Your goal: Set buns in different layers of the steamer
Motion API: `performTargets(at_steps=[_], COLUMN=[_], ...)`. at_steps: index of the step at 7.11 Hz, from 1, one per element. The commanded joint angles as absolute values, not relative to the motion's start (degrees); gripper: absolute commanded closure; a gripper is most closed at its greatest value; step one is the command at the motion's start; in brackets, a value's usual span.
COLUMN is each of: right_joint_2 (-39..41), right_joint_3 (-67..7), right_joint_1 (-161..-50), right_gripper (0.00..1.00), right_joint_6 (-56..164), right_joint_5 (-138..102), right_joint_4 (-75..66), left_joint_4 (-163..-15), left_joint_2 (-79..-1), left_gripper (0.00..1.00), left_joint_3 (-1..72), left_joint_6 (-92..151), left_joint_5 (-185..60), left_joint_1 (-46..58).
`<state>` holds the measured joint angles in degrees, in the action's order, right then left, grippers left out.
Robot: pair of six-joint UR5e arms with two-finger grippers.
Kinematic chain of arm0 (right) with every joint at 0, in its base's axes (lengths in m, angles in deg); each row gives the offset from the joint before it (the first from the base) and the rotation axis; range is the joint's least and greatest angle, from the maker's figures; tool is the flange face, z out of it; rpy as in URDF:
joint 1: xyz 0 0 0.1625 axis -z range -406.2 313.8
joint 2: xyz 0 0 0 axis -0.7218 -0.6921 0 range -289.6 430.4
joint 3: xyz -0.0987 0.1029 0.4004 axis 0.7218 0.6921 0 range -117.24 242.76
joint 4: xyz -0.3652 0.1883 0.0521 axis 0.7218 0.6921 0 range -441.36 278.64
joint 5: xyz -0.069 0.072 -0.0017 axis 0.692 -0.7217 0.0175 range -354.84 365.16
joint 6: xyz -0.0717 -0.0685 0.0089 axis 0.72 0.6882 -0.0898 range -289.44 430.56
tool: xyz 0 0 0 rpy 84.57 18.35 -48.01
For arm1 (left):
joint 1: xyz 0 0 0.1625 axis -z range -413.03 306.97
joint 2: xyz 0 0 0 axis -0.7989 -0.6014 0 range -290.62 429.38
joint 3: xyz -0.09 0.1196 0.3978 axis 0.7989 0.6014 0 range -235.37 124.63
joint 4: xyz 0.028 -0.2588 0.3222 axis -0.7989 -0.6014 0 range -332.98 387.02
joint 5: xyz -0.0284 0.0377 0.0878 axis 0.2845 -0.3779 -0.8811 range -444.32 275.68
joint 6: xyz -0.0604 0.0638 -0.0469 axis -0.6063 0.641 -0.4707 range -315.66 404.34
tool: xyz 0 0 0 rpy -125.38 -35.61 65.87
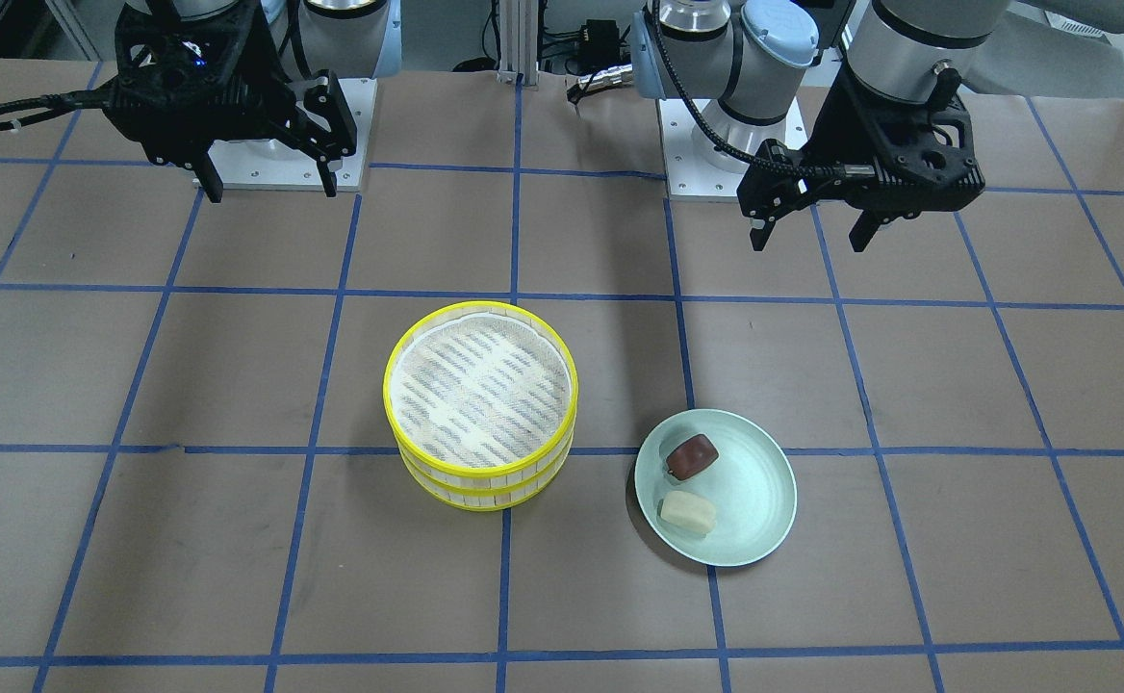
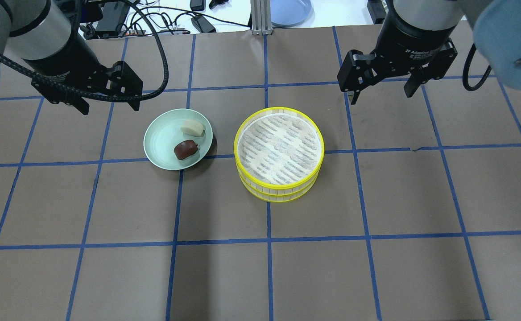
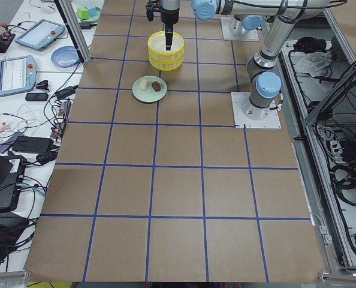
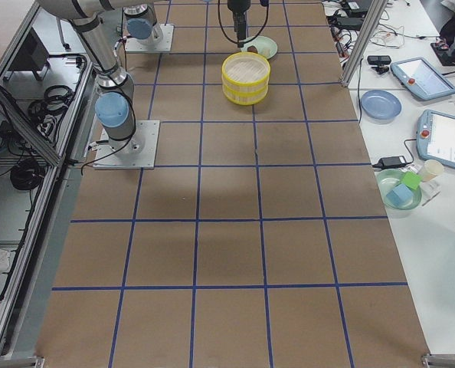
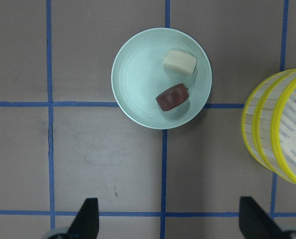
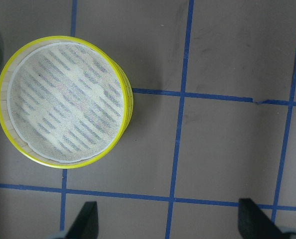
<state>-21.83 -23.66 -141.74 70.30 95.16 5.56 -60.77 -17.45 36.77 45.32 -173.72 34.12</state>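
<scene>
The two steamer layers stand stacked mid-table; the top tray (image 2: 235, 147) shows an empty white striped liner, and the lower tray (image 2: 283, 196) is covered by it. The stack also shows in the front view (image 1: 386, 395) and the right wrist view (image 6: 63, 165). The dark reddish-brown bun (image 2: 185, 149) and the pale cream bun (image 2: 192, 128) lie side by side on a pale green plate (image 2: 159, 142) to the stack's left. My left gripper (image 2: 110, 108) hangs open and empty just beyond the plate's far left. My right gripper (image 2: 382, 97) hangs open and empty beyond the stack's right.
The brown table is marked with a blue tape grid. The arm bases (image 1: 278, 168) stand at the robot's edge. Tablets, cables and a blue plate (image 4: 380, 103) lie on the white bench beyond the table's far edge.
</scene>
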Motion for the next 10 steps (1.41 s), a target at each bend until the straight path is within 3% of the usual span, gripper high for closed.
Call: performTargets(at_steps=[1, 10], right_joint_2=[-21.9, -23.2], right_joint_3=[-23.7, -26.3], right_joint_1=[-141.7, -141.7], right_gripper=[0.00, 0.00], right_joint_6=[70.3, 70.2], right_joint_5=[95.2, 95.2], right_joint_4=[5.6, 5.6], left_joint_4=[-60.5, -60.0], left_joint_2=[-18.2, -19.2], left_gripper=[0.00, 0.00], left_joint_3=[37.3, 37.5], left_joint_6=[45.2, 48.5], left_joint_5=[-173.5, -173.4], left_joint_1=[33.9, 32.8])
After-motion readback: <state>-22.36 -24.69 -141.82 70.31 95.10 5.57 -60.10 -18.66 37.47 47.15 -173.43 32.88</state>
